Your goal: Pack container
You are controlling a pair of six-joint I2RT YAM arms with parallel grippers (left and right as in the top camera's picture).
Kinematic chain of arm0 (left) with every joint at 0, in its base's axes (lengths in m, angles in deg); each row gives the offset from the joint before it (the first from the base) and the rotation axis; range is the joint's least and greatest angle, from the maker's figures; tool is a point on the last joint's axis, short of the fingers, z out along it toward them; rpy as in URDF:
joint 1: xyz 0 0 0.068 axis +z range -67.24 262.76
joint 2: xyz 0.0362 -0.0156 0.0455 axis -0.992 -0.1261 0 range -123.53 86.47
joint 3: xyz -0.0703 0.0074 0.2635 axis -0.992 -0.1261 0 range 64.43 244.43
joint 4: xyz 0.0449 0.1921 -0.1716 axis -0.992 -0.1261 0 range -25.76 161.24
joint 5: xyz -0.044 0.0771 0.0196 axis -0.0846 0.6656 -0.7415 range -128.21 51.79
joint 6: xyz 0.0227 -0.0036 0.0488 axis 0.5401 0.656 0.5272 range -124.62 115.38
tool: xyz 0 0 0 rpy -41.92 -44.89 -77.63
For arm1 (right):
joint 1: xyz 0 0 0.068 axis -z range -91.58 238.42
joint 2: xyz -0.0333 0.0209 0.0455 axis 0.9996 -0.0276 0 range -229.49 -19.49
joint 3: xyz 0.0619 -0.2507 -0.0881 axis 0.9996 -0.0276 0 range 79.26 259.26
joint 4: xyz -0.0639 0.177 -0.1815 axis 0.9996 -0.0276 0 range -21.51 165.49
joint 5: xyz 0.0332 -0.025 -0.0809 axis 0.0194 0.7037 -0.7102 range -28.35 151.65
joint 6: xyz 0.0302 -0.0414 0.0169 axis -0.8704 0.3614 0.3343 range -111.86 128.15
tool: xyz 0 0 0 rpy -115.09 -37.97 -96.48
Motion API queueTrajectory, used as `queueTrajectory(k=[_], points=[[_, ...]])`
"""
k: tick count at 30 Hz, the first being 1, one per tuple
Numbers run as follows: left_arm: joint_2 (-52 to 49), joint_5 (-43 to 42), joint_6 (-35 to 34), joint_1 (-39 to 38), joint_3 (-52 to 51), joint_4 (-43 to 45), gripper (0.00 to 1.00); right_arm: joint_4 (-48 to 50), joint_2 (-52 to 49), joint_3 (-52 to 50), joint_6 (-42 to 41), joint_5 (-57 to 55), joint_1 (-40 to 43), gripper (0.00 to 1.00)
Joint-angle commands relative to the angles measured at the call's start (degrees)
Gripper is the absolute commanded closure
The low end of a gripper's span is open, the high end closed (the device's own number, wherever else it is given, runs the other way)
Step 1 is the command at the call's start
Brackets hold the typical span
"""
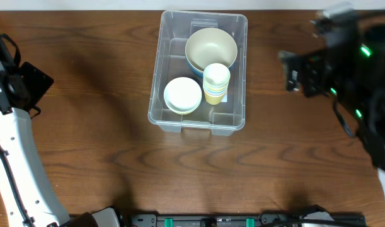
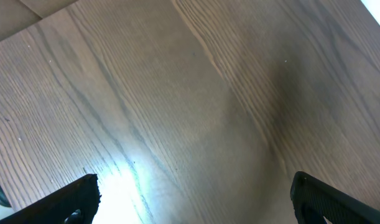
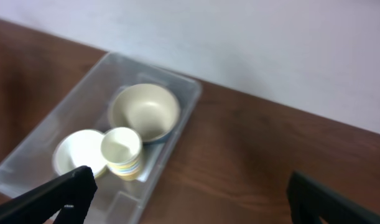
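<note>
The clear plastic container (image 1: 160,94) stands at the back middle of the table. Inside it are a large cream bowl (image 1: 211,49), a stack of striped paper cups (image 1: 216,82) and small white bowls (image 1: 183,94). My right gripper (image 1: 294,70) hovers to the container's right, open and empty. Its wrist view looks down on the container (image 3: 188,93), the bowl (image 3: 145,112), the cups (image 3: 121,152) and the white bowls (image 3: 78,152); the right gripper (image 3: 190,199) is over bare wood. My left gripper (image 2: 193,199) is open above bare table at the far left (image 1: 29,83).
The wooden table (image 1: 104,157) spreads around the container. A pale wall (image 3: 239,37) rises behind the table's far edge. The left arm's white link (image 1: 22,170) runs along the left side, and a black rail (image 1: 242,221) lies at the front edge.
</note>
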Motion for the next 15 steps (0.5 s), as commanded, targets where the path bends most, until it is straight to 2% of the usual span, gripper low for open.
queueTrajectory(k=[1, 10, 15], points=[[-0.02, 0.66, 0.72, 0.26, 0.79, -0.17, 0.02, 4.22, 7.13, -9.64, 1.75, -1.7, 3.74, 0.01], [-0.02, 0.66, 0.72, 0.26, 0.79, -0.17, 0.02, 25.31, 32.48, -53.66, 1.64, -1.22, 13.9, 0.01], [-0.02, 0.66, 0.72, 0.26, 0.79, -0.17, 0.02, 34.03, 43.85, -72.46, -0.83, -1.27, 15.61, 0.01]])
